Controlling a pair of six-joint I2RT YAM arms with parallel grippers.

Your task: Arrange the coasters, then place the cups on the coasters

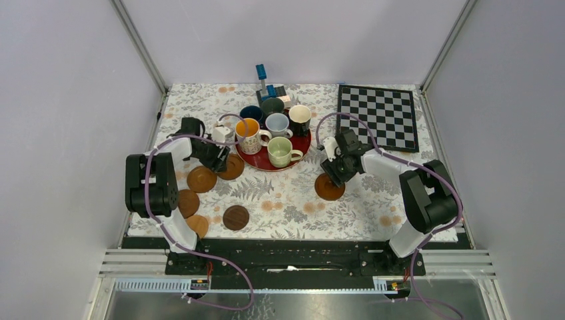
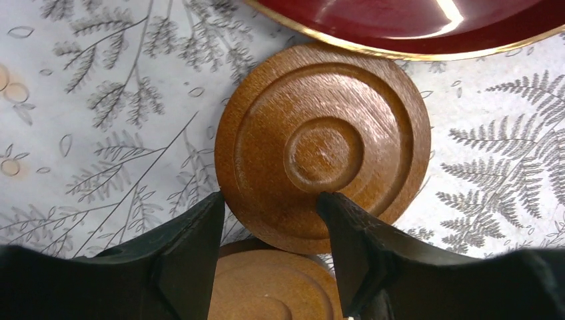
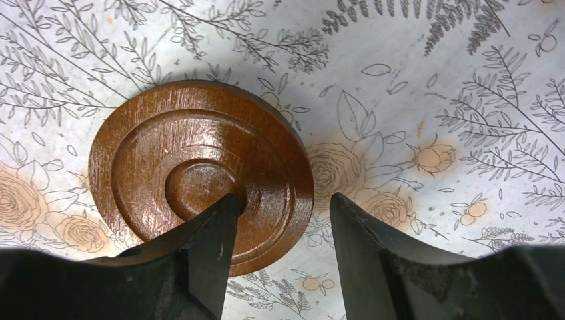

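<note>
No text, label, brand, number or sign can be read in any of the three views. The patterned mug (image 1: 250, 139) on the tray bears small dark markings, but they are too small to make out as letters or figures.

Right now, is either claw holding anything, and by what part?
Nothing clearly held. The left gripper straddles the rim of a coaster; whether it pinches cannot be told. The right gripper straddles a darker coaster at its rim, with a gap showing.
</note>
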